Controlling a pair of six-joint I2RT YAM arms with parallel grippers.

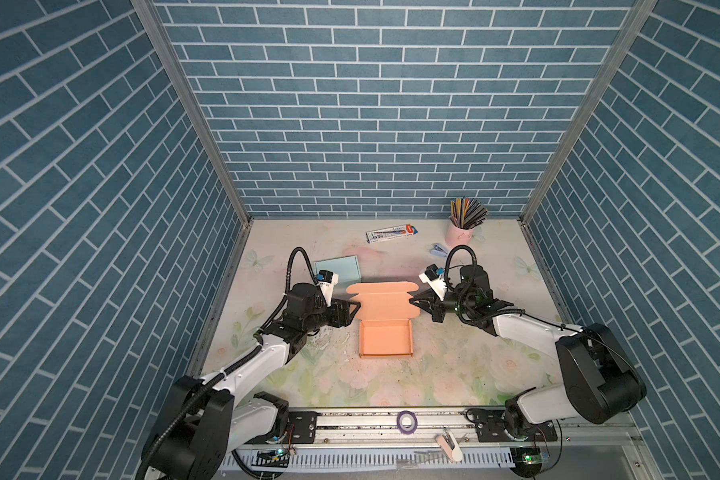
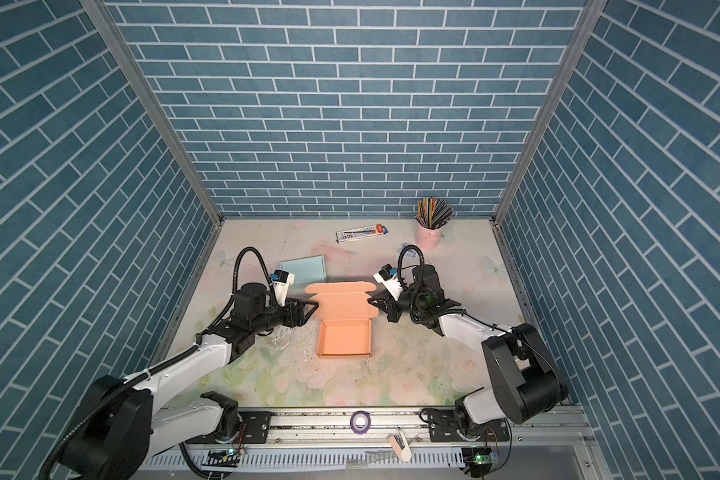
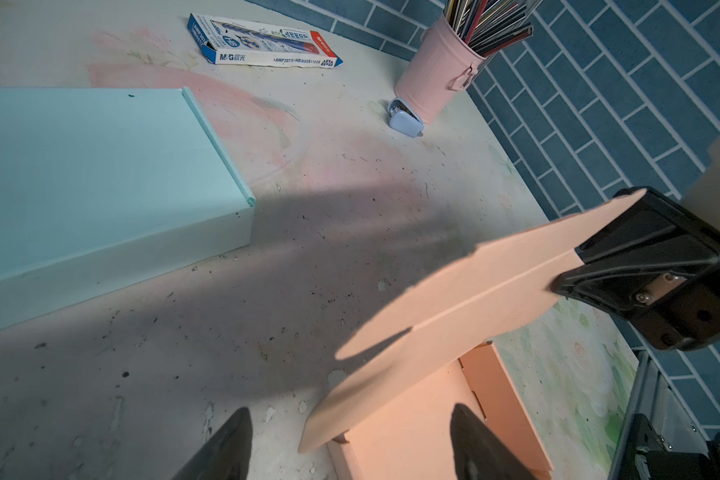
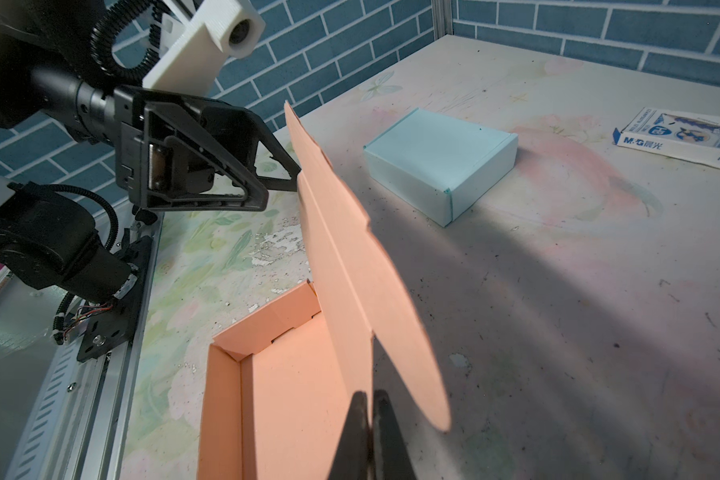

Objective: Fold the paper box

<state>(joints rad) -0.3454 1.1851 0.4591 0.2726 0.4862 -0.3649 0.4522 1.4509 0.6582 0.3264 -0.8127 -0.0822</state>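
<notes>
Right end effector [image 1: 412,300] is clamped on the raised lid [image 1: 381,306] of the paper box [image 1: 385,340], central on the surface [image 1: 454,365], in a top view. Left wrist view: left end effector [image 3: 350,409] gapes astride the lid's edge, perhaps brushing it. Right wrist view: lid looks light, bendy; hold near creases.

A closed pale blue cardboard box [image 1: 336,268] lay on the floral-printed bench [image 1: 391,382]. Toward the back edge of the bench lay a blue-and-white pencil carton [image 1: 391,233], and near it a pink metal bucket [image 1: 458,235] stood full of coloured sticks. A small pale blue plastic object [image 3: 406,118] rested against the bucket's base. A purple tape roll [image 1: 406,422] sat on the front rail.
</notes>
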